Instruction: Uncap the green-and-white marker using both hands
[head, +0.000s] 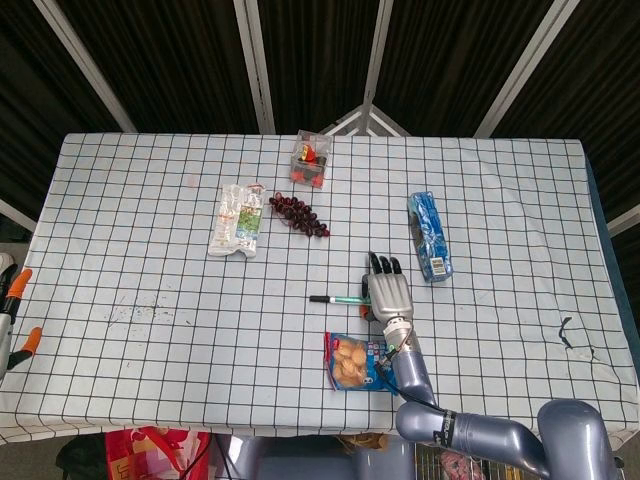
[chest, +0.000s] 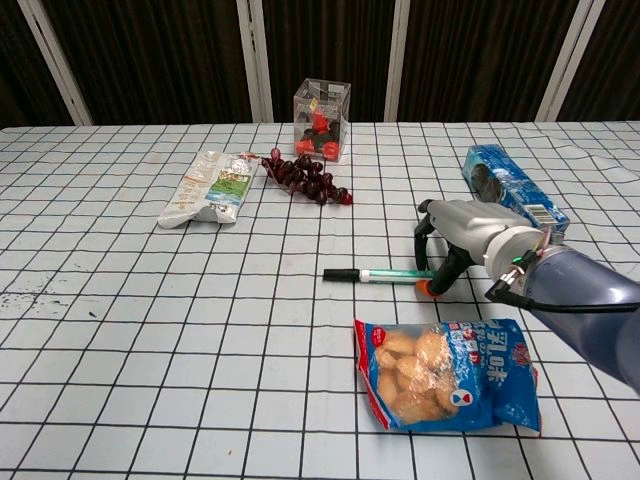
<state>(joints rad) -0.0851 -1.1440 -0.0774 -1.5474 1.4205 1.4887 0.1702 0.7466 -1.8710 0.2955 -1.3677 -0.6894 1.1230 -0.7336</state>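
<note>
A: Chest view: marker (chest: 385, 275) lies flat on the tablecloth (chest: 150, 300), long axis left-right, black cap end pointing away from the right hand (chest: 462, 243).

B: Grip? Fingers arch over the marker's near end, thumb tip at the shaft; contact unclear, cannot tell if it holds.

A: Left hand at the table's left edge. Right is nearer.

We see our right hand (chest: 470, 235) arched over the marker's (chest: 378, 275) end, fingertips (chest: 427, 288) touching the table (chest: 150, 330).
</note>
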